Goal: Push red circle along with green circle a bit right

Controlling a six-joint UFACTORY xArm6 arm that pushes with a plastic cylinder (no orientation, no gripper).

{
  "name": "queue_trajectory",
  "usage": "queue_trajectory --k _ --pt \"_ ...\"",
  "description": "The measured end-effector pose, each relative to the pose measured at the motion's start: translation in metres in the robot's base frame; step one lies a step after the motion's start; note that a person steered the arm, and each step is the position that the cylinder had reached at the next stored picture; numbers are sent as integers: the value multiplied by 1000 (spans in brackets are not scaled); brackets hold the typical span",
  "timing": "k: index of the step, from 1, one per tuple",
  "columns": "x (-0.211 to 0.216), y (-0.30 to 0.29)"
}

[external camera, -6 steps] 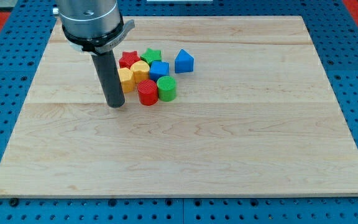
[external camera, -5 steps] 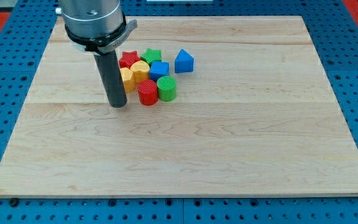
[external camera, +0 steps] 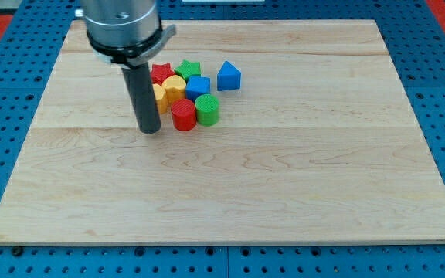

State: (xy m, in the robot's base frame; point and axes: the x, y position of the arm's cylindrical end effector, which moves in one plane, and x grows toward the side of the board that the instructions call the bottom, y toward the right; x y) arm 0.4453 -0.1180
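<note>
The red circle (external camera: pixel 182 114) stands on the wooden board (external camera: pixel 230 185), touching the green circle (external camera: pixel 206 110) on its right. My tip (external camera: pixel 151 129) rests on the board a short way to the left of the red circle, with a small gap between them. The rod hides part of the orange block (external camera: pixel 159 96).
Packed above the two circles are a red star (external camera: pixel 161 73), a green star (external camera: pixel 188 69), a yellow block (external camera: pixel 174 86) and a blue cube (external camera: pixel 198 86). A blue triangular block (external camera: pixel 229 76) stands apart to the right of the cluster.
My tip has moved slightly to the right, closer to the red circle. The blocks have not moved.
</note>
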Motion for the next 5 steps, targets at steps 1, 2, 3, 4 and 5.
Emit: queue_trajectory --k 1,2,3,4,5 --pt "-6 -2" --pt "-12 2" --pt "-12 16" --pt "-12 32" --pt "-12 48"
